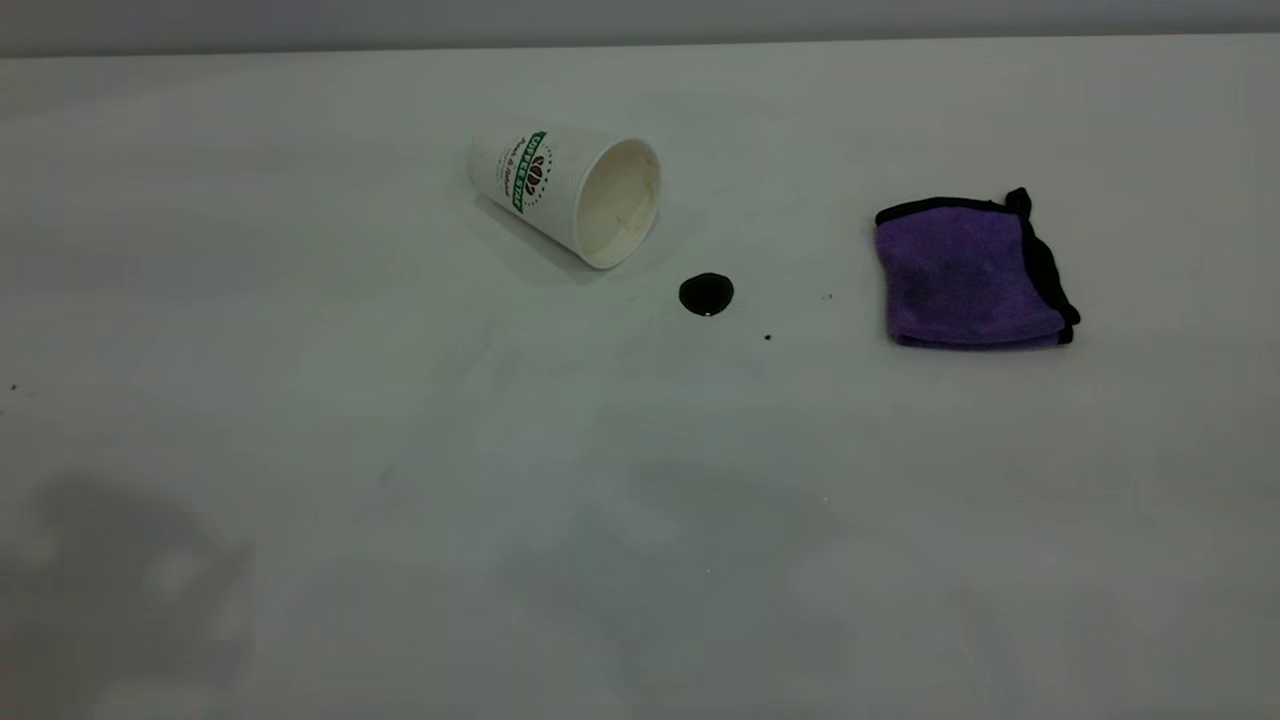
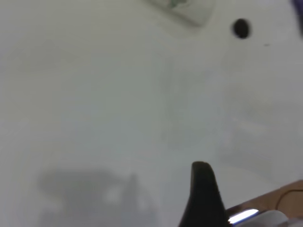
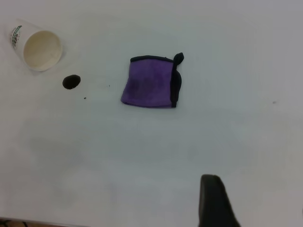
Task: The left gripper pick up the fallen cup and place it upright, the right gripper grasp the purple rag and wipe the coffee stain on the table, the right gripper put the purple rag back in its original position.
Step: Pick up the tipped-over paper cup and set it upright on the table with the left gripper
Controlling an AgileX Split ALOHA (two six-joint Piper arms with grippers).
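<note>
Smooth white table [image 1: 300, 450]; ribbed paper cup [image 1: 560, 190] toppled; round stain [image 1: 706, 294]; plush rag [image 1: 965, 275]; hands' state unclear.

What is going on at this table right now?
Nothing is being handled yet. A paper cup lies on its side on the table, with a dark coffee stain just beyond its open mouth. The folded purple rag sits untouched to the right. Both arms hang above, away from everything.

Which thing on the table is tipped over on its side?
The white paper cup with green print lies on its side, its mouth facing the dark coffee spot. The folded purple rag just lies flat.
</note>
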